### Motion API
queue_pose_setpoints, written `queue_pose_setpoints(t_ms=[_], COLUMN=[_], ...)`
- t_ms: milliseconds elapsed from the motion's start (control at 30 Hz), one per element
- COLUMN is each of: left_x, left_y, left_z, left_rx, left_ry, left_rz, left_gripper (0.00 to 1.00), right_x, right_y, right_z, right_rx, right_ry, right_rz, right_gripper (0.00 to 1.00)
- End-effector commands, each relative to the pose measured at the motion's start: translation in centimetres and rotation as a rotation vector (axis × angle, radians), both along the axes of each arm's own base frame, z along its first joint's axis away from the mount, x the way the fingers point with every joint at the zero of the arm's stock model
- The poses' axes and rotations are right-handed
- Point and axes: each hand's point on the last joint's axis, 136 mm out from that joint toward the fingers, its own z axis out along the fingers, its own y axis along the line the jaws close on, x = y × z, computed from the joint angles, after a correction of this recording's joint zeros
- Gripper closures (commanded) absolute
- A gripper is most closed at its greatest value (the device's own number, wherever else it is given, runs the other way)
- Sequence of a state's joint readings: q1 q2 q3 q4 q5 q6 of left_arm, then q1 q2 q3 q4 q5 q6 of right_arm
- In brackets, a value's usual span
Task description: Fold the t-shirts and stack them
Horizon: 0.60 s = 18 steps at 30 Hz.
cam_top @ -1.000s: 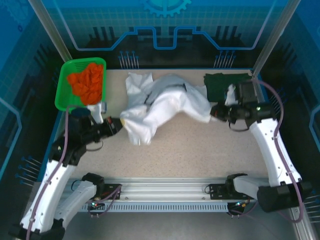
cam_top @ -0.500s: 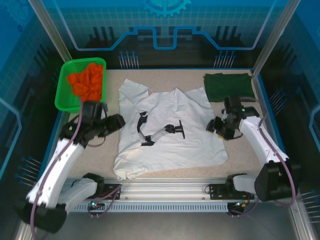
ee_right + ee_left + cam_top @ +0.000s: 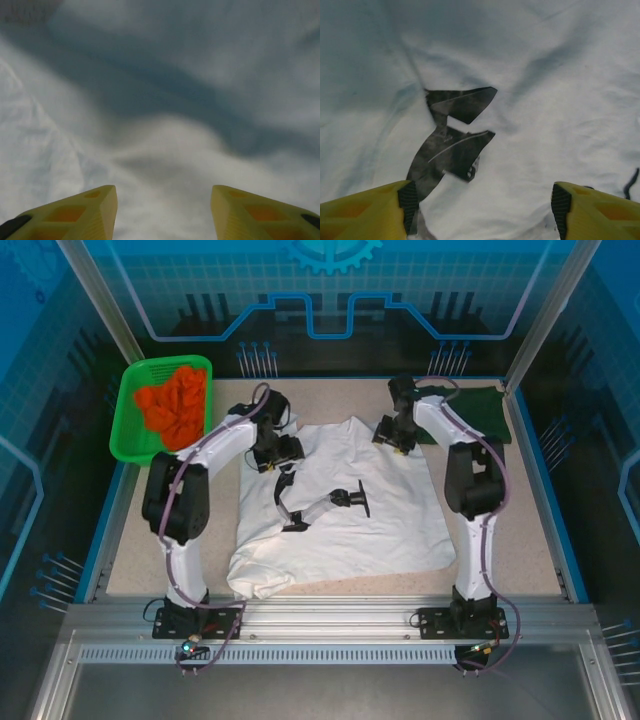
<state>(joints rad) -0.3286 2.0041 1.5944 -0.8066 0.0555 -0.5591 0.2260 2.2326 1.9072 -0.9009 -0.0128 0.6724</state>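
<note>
T-shirt, white, lies flat; print a robot arm.

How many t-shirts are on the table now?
2. The white t-shirt lies spread in the middle; the dark green t-shirt is at the far right corner. Orange cloth in the basket may be more.

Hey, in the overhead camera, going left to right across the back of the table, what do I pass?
Green basket → left claw → right claw → dark green t-shirt. The white t-shirt spreads under both claws, so it has no single place.
</note>
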Motion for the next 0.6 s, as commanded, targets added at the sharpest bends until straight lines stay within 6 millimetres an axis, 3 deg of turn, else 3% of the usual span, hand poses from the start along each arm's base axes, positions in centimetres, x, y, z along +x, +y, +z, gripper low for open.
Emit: queue_pose_setpoints(t_ms=[0, 33, 67, 200, 300, 467, 567], left_x=[0.0, 0.1, 0.1, -0.4, -1.1, -1.7, -1.6], left_y=[-0.9, -0.8, -0.5, 1.3, 1.2, 2.2, 3.0], left_z=[-0.7, -1.2, -1.7, -2.8, -3.8, -5.6, -6.5], left_rx=[0.064, 0.084, 0.109, 0.211, 0.201, 0.247, 0.247], left_ry=[0.037, 0.051, 0.066, 0.096, 0.114, 0.144, 0.150], left_rz=[-0.065, -0.070, -0.074, -0.072, -0.065, -0.054, -0.043], left_gripper=[0.25, 0.25, 0.25, 0.24, 0.23, 0.25, 0.34], right_x=[2.2, 2.9, 3.3, 5.1, 6.1, 6.9, 7.3], right_y=[-1.0, -0.9, -0.9, -1.7, -2.2, -3.2, -4.3], right_z=[1.0, 1.5, 0.3, -1.4, -2.9, -5.4, -6.6], right_rx=[-0.039, -0.025, -0.022, -0.010, -0.002, 0.017, 0.021], right_ry=[-0.023, -0.037, -0.017, -0.008, 0.001, 0.029, 0.044], right_rz=[-0.016, -0.024, -0.031, -0.069, -0.086, -0.112, -0.136], right_gripper=[0.46, 0.46, 0.46, 0.46, 0.46, 0.46, 0.46])
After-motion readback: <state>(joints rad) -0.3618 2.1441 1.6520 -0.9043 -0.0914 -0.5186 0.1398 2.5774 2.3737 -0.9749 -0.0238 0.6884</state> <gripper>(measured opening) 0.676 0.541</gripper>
